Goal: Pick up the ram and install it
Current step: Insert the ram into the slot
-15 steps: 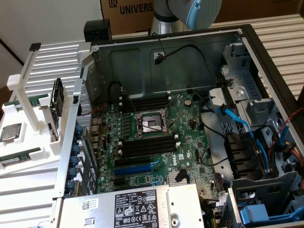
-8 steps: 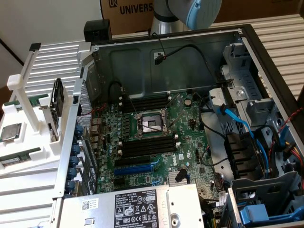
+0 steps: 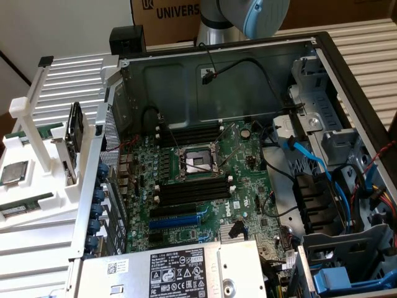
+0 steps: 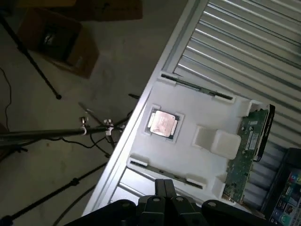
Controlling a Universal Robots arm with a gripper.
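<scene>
My gripper (image 4: 164, 185) is pinched fully together with nothing in it, and it hangs well above the white parts tray (image 4: 188, 155). The ram (image 3: 25, 208) stands on its long edge in its slot on that tray, at the lower left of the exterior frame, outside the open computer case (image 3: 167, 81) and untouched. Near it sits the square silver-topped processor (image 4: 163, 123). A green card (image 4: 244, 153) stands on edge at the tray's side nearest the case. My arm (image 3: 248, 15) shows at the top centre of the exterior frame. On the motherboard (image 3: 248, 155), long black memory slots (image 3: 189, 189) flank the processor socket (image 3: 195, 160).
</scene>
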